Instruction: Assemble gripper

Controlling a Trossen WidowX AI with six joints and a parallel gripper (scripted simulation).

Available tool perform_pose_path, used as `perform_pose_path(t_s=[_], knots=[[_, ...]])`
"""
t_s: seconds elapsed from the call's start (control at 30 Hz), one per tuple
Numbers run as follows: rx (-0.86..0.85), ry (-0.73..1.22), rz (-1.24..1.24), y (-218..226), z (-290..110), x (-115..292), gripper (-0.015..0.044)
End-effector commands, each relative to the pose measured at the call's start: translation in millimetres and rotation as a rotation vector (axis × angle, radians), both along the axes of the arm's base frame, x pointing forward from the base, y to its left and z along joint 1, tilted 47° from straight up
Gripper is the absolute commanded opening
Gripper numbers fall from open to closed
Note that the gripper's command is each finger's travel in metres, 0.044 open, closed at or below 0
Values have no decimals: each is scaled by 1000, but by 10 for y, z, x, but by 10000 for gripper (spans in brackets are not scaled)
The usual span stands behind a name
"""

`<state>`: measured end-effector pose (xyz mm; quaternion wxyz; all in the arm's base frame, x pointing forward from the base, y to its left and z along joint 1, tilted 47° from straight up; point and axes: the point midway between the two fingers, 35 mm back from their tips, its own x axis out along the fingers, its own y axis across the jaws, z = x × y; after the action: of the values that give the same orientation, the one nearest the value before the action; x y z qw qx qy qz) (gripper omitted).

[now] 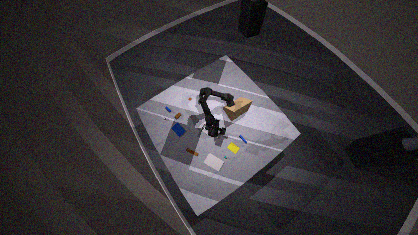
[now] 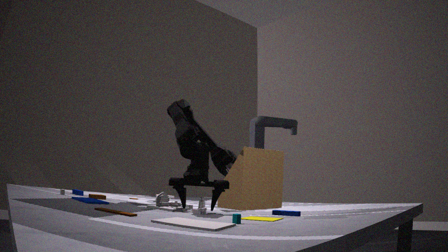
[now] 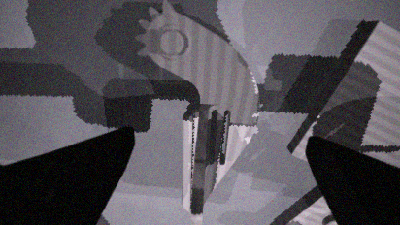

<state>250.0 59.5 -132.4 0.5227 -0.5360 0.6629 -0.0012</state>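
My gripper (image 2: 198,205) points straight down, open and empty, its fingertips close to the table. In the wrist view a grey jaw (image 3: 204,82) lies between my fingers. Its gear teeth and round pin hole (image 3: 171,43) are at the top of the view and its ridged tip (image 3: 209,145) points toward the camera. A grey block-shaped part (image 3: 350,92) lies at the right, close to my right finger. In the exterior view small grey parts (image 2: 166,200) lie on the table by my fingertips; one (image 2: 199,209) stands between them. I cannot tell which is the base or the housing plate.
A tan box (image 2: 254,178) stands right behind my gripper, with a grey bent pipe (image 2: 269,128) behind it. Flat pieces lie around: a white plate (image 2: 192,223), a yellow sheet (image 2: 261,218), blue pieces (image 2: 285,212) (image 2: 90,200), brown bars (image 2: 116,212), a small teal block (image 2: 236,218).
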Motion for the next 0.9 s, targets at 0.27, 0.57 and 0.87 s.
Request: perform_pose_path(t_s=[0.27, 0.57, 0.87], knots=[[-1, 4, -9, -44, -24, 8, 440], [-1, 4, -9, -44, -24, 8, 440], [0, 0, 0, 0, 0, 0, 413]])
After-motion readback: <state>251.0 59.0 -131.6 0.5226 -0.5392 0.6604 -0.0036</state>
